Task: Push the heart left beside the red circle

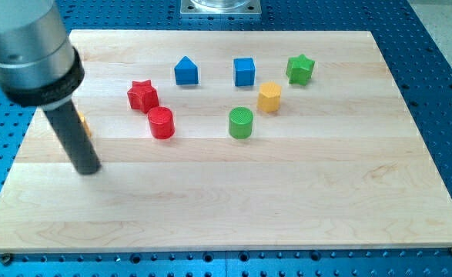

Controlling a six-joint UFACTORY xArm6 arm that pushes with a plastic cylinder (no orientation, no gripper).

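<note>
Yellow heart (269,97): sits near the left edge, behind the rod. At this size I cannot tell which way its point faces, or its long axis.

Red circle (162,122): left of centre, well apart from the heart. The green circle (241,122) lies right of the 2, just below-left of the yellow hexagon.

My tip (89,170): near the left edge, well left of the red circle, touching no block. The rod hides most of the heart; its shape cannot be told. Claw state: none in view, the arm ends in a plain dark rod.

Surface: pale wood board with lengthwise grain, lying on a blue perforated bench (441,69).

Others, all matte and chunky: red star (142,95) just above-left of the red circle; blue house-shaped block (185,71), blue cube (244,71) and green star (299,68) along the top edge.
</note>
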